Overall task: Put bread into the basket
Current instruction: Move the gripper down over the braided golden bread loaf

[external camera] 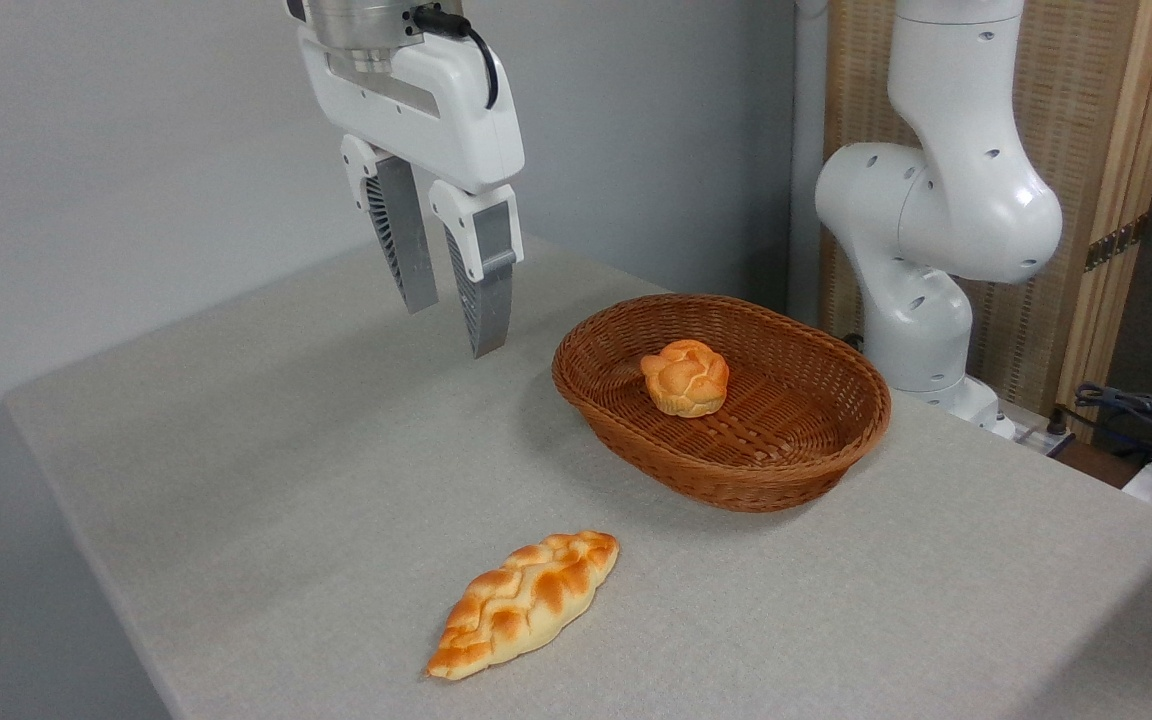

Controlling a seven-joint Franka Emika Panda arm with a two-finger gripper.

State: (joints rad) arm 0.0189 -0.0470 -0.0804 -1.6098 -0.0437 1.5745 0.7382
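**Robot hand waits high above the desk, loaf not yet picked up**

I am looking down across a desk (836,620) covered in pale grey cloth, seen from a fixed camera at one corner. My robot's hand (446,325) hangs in the air at the upper left, well above the surface. Its two ribbed fingers (484,290) point downward and stand wide apart, with a broad gap between the tips and nothing between them. I judge that it is empty and ready to come down on something.

The bread (526,602), a long braided loaf with pointed ends, golden-orange with paler creases, lies flat on the cloth near the front edge. It is angled, with one tip toward the front left and the other toward the back right. It sits well apart from the hand and touches nothing else, so I have free room on every side to close on it.

The basket (736,478), an oval of reddish-brown wicker with a thick braided rim, stands farther back and to the right of the loaf. A small round knotted bun (685,377) already rests inside, toward the back left of the floor. The nearer part of the floor is bare, and I judge that the loaf would fit there.

The arm's white base (936,220) rises behind the basket at the right.
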